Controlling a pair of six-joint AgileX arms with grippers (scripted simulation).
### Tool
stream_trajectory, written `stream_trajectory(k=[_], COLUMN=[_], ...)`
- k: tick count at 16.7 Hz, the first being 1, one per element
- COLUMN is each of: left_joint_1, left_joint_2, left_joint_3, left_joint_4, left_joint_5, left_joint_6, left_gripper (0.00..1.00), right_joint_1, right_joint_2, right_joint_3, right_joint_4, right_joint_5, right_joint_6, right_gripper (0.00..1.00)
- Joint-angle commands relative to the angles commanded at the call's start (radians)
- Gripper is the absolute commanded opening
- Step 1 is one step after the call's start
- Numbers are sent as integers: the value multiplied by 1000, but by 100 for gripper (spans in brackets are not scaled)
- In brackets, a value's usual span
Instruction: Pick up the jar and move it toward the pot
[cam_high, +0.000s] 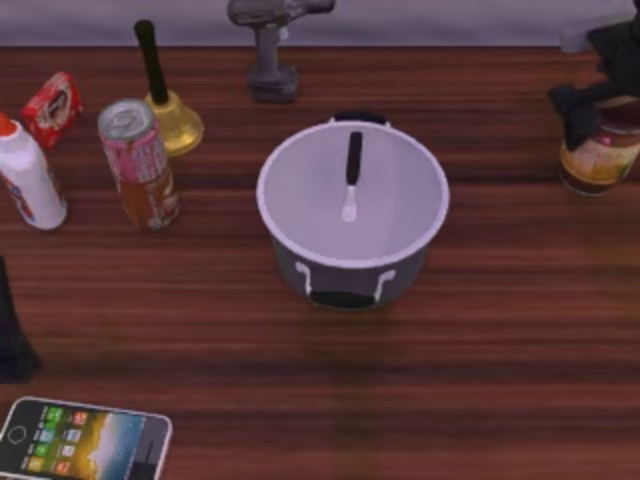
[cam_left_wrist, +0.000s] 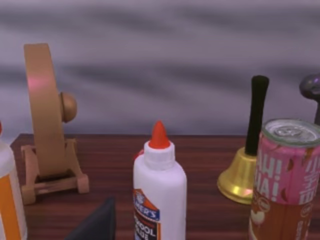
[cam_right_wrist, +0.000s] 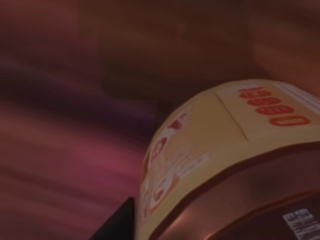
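At the near edge of the bench (cam_high: 480, 380), toward the left, a smartphone (cam_high: 82, 437) lies face up with its screen lit. Just above it, at the left border of the top view, the dark shape of the left arm (cam_high: 14, 335) sits parked; its pincer does not show well enough to tell whether it is open or closed.

In the middle of the bench stands the pot (cam_high: 352, 212), a large dark grey vessel with a pale lavender lid, a black bar handle on top and black side handles.

Left of the pot, well apart from it, a pink drink can (cam_high: 140, 162) stands, with a white glue bottle (cam_high: 28, 178) with an orange tip further left. Behind the can is a brass bell (cam_high: 172, 118) with a black handle, and a small red packet (cam_high: 52, 106) lies near the left edge. In the left wrist view a wooden wheel-shaped stand (cam_left_wrist: 45, 125) shows beyond the glue bottle.

At the far right, the jar (cam_high: 598, 152) sits well apart from the pot, its yellow-tan label filling the right wrist view. The right pincer (cam_high: 585, 105) is directly over the jar at its lid; whether it is gripping the jar cannot be told.

At the far edge, behind the pot, a grey power drill (cam_high: 272, 45) rests.
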Motion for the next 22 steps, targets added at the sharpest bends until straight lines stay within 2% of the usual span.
stream_trajectory(k=[6,17,22], left_joint_1=[0,0,0], left_joint_2=[0,0,0], left_joint_3=[0,0,0], left_joint_4=[0,0,0], left_joint_5=[0,0,0], left_joint_6=[0,0,0], left_gripper=[100,100,100], right_joint_1=[0,-3,2], right_joint_2=[0,-15,-223], right_joint_3=[0,-15,-223], right_joint_4=[0,1,10], right_joint_5=[0,-1,-3], right_joint_6=[0,2,8], right_gripper=[2,0,0])
